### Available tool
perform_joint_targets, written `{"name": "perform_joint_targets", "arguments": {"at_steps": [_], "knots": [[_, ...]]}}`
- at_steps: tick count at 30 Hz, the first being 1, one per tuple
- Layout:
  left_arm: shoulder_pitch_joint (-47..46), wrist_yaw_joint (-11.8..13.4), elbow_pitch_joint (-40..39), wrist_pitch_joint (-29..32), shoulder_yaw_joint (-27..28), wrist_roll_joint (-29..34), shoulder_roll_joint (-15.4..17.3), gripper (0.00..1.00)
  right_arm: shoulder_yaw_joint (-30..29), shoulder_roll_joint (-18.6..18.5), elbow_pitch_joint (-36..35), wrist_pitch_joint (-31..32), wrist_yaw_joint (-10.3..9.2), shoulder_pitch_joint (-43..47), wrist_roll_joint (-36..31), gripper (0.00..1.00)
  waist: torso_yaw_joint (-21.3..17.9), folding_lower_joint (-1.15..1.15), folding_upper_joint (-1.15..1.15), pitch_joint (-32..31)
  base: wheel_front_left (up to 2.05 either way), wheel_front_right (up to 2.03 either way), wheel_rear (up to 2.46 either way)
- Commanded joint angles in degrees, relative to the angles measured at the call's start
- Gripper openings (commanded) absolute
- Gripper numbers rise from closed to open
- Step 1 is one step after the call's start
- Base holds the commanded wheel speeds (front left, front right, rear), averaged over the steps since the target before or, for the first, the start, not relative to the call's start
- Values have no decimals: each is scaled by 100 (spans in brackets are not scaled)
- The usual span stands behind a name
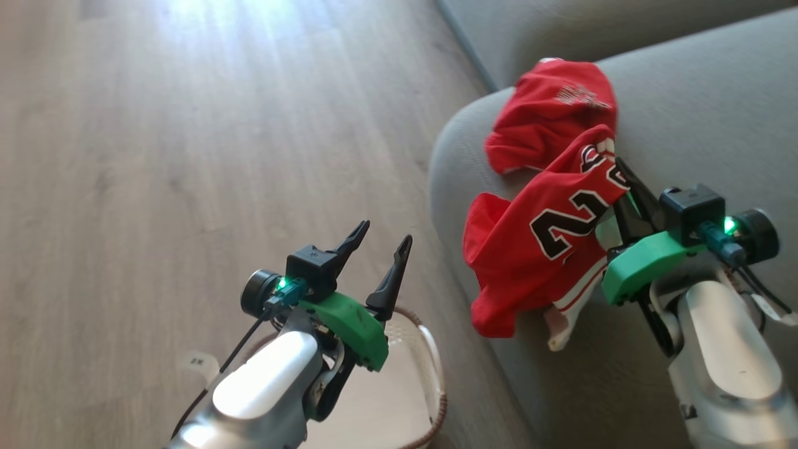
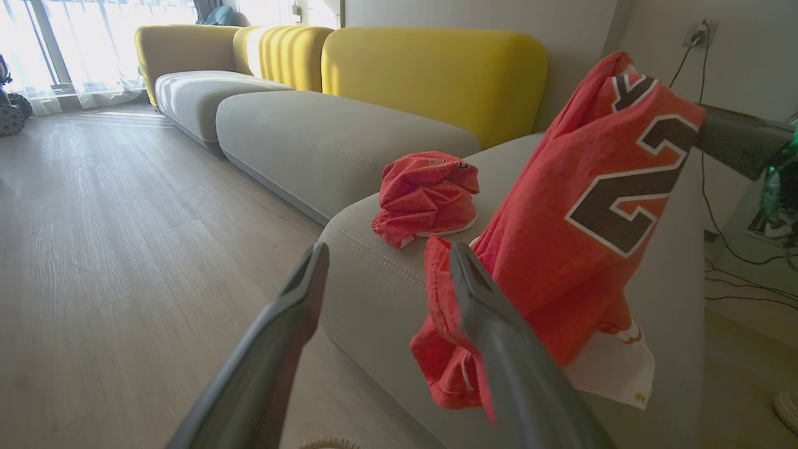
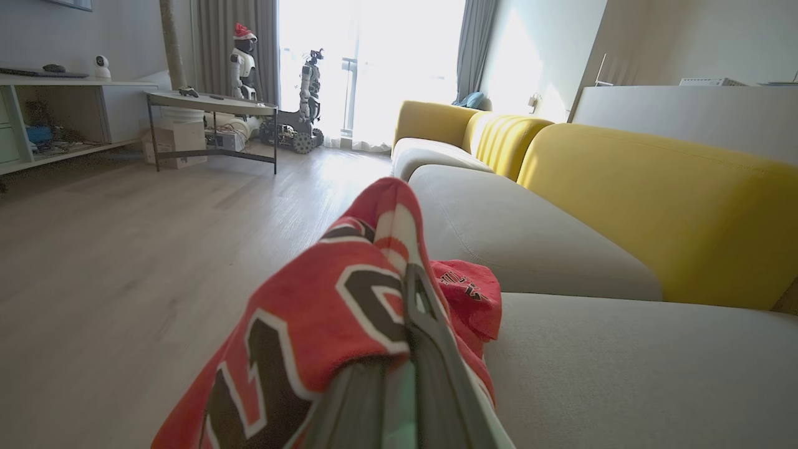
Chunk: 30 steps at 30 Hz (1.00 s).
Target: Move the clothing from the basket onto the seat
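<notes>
My right gripper (image 1: 623, 178) is shut on a red numbered jersey (image 1: 542, 249), held up over the grey seat (image 1: 698, 112). The jersey's lower part drapes over the seat's rounded front edge (image 2: 374, 280). In the right wrist view the jersey (image 3: 312, 324) wraps my right gripper (image 3: 411, 280). A second, crumpled piece of red clothing (image 1: 555, 112) lies on the seat farther back (image 2: 427, 196). My left gripper (image 1: 382, 234) is open and holds nothing, above the white basket (image 1: 436, 374) on the floor. My left forearm hides part of the basket.
Wooden floor (image 1: 187, 125) spreads to the left of the sofa. More grey cushions (image 2: 324, 131) and yellow backrests (image 2: 436, 68) run along the wall. A low table (image 3: 212, 106) and small robots (image 3: 305, 100) stand near the window. Cables (image 2: 735, 249) lie past the sofa's end.
</notes>
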Motion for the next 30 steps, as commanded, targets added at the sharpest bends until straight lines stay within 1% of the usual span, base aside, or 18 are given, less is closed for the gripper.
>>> {"name": "perform_joint_targets", "arguments": {"at_steps": [1,2,9,15,19,23,30], "knots": [[-151,35,-168,-87,198,48,63,100,81,-67,-317,53,-2,-160,-33,0,-266,0,0,94,0,0,0],[-151,35,-168,-87,198,48,63,100,81,-67,-317,53,-2,-160,-33,0,-266,0,0,94,0,0,0],[-98,50,-237,-119,151,96,-12,100,127,-159,-653,303,-2,-218,26,0,-625,0,0,232,0,0,0],[-66,24,-206,-135,116,111,-77,100,110,-197,-763,481,-2,-406,99,0,-689,0,0,333,0,0,0],[-120,4,-192,-142,112,131,-93,100,58,-281,-696,582,-2,-753,181,0,-603,0,0,419,0,0,0],[-192,29,-272,-149,170,137,-106,100,-136,-509,-503,639,-2,-1250,204,0,-422,0,0,575,0,0,0],[-404,53,-530,-144,139,282,-47,100,-440,-965,-15,780,-2,-2241,145,0,2,0,0,1044,0,0,0]]}}
